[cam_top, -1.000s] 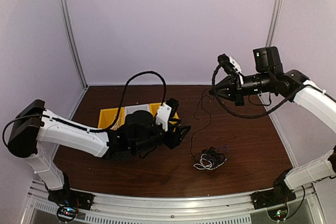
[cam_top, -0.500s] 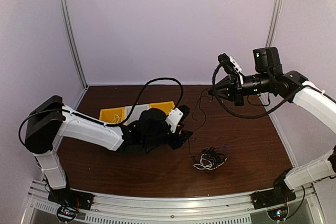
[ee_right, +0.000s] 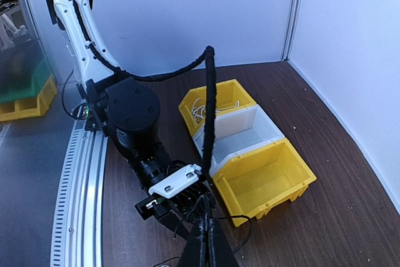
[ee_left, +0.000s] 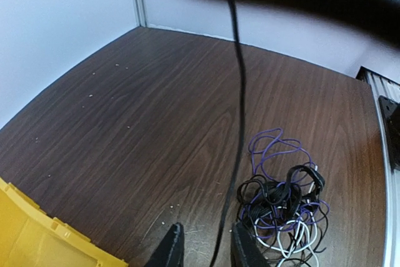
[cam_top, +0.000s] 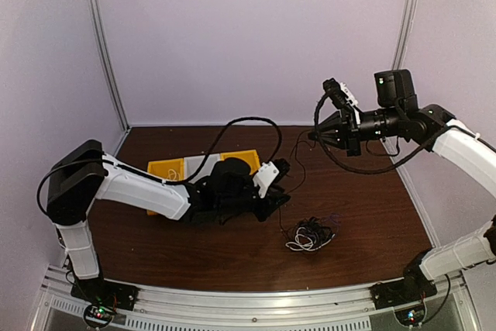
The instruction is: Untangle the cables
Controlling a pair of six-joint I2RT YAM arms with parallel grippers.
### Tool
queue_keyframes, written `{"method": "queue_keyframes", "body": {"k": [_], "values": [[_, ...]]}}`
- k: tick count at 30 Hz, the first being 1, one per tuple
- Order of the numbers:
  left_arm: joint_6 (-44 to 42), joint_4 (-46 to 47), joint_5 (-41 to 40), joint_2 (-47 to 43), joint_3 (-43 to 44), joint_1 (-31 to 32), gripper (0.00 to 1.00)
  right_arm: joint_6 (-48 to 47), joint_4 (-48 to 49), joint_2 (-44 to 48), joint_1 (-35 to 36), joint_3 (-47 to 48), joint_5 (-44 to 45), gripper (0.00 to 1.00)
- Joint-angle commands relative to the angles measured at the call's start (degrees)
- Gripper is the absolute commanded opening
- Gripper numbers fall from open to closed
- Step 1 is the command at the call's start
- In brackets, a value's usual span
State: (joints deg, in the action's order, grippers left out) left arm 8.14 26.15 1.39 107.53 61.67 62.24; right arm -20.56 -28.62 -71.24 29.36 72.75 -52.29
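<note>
Right gripper (cam_top: 312, 136), seen from above, hangs high beyond the tangle of cables (cam_top: 310, 235), its jaws closed on a thin black cord (cam_top: 299, 145) that drops to the tangle, while the left gripper (cam_top: 283, 194) lies low just left of the tangle. Its wrist camera adds that its fingers (ee_left: 245, 249) stand narrowly apart with the cord running between them, the tangle close by mixing purple, black and white strands. The right wrist camera shows three bins (ee_right: 262, 176), yellow, white and yellow, the farthest holding a white cable (ee_right: 201, 109).
</note>
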Motion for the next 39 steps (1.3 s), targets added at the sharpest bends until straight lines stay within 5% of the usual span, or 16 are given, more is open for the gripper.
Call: {"method": "queue_keyframes", "body": {"k": [1, 7, 14, 22, 31, 39], "values": [[-1.22, 3.77, 4.83, 1.75, 1.91, -0.01, 0.22, 0.29, 0.3, 1.71, -0.87, 1.2, -0.62, 0.01], [-0.56, 1.66, -0.1, 0.01, 1.54, -0.1, 0.0, -0.35, 1.25, 2.84, -2.69, -1.5, 0.24, 0.03], [-0.14, -8.22, -9.71, -10.3, 1.23, -0.4, 0.0, 1.8, 14.15, 4.24, -8.65, -19.01, 2.52, 0.29], [-0.19, -24.2, -14.37, -24.33, 9.05, -3.11, 0.0, -5.43, 11.27, -1.72, -8.56, -23.33, -0.17, 0.56], [-1.43, -33.38, -25.22, -31.79, 16.32, -3.48, 0.0, -8.33, 9.61, -2.69, -6.93, -24.05, -0.53, 0.57], [0.59, -45.88, -31.43, -27.97, 23.18, -4.96, 0.0, -9.24, 9.92, -1.06, -6.94, -24.4, 2.82, 0.57]]}}
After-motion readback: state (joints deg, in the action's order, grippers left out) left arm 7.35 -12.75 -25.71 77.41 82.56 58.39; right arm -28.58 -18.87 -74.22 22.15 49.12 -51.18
